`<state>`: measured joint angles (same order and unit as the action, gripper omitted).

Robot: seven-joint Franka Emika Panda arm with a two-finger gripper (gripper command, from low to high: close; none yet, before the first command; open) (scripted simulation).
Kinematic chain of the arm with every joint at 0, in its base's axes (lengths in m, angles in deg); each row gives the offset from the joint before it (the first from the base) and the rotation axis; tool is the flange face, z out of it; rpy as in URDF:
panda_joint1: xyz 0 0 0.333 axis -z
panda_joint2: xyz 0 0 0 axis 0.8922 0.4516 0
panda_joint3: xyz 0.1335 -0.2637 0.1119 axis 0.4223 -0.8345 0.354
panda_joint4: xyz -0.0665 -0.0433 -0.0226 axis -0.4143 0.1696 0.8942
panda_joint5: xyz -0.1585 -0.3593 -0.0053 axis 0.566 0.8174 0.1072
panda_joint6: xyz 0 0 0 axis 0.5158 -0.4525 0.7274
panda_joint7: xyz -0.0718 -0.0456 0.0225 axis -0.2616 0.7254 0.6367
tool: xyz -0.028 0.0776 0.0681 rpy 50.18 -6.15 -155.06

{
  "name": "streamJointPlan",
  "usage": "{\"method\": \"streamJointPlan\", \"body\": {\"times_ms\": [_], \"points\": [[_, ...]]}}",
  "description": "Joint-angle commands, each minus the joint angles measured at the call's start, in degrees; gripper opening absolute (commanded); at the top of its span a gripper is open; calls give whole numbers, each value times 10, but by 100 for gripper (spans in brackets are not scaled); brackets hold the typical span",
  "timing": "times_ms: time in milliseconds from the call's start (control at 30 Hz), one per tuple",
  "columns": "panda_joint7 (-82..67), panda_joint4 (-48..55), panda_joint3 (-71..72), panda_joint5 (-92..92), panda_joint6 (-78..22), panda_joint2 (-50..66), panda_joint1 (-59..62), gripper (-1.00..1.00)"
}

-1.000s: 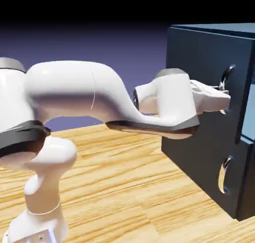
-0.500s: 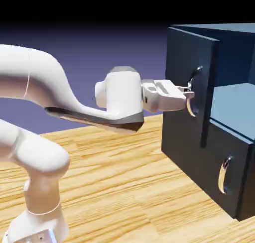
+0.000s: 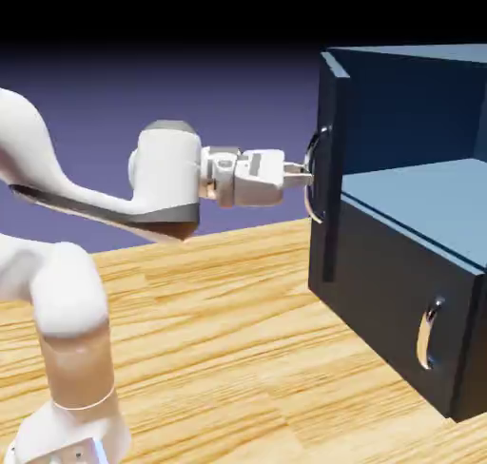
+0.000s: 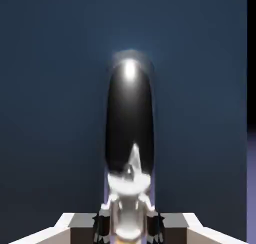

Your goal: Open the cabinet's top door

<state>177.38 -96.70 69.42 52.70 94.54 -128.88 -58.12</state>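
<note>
The dark navy cabinet stands at the exterior view's right. Its top door is swung partly open and shows nearly edge-on, baring the upper compartment. My gripper is shut on the top door's curved silver handle. In the hand view the handle rises as a glossy dark bar between my fingertips, against the door's flat navy panel. The lower panel with its own silver handle stays shut.
The wooden table stretches before the cabinet. My white arm rises from the lower left and reaches across to the door. A strip of violet backdrop shows past the door's edge in the hand view.
The hand has drawn back to the left with the handle in its grip, and the top door has swung from nearly shut to partly open. The forearm has folded back toward the base.
</note>
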Motion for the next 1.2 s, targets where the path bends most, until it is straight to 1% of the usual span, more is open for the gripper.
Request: {"method": "streamJointPlan", "body": {"times_ms": [0, 267, 367, 467, 567, 667, 833, 1000, 1167], "points": [[0, -5, 21, -18, 10, -9, 21, -100], [8, -23, 159, -121, 123, -86, 187, -100], [-19, -35, 199, -184, 172, -126, 244, -100], [-74, -52, 218, -259, 192, -160, 267, -100], [-139, -72, 226, -333, 184, -186, 259, -100], [-208, -92, 230, -408, 142, -208, 219, -100], [-298, -118, 256, -525, 23, -249, 119, -100], [-345, -122, 316, -624, -102, -280, 30, -100], [-366, -102, 397, -715, -227, -289, -36, -100]]}}
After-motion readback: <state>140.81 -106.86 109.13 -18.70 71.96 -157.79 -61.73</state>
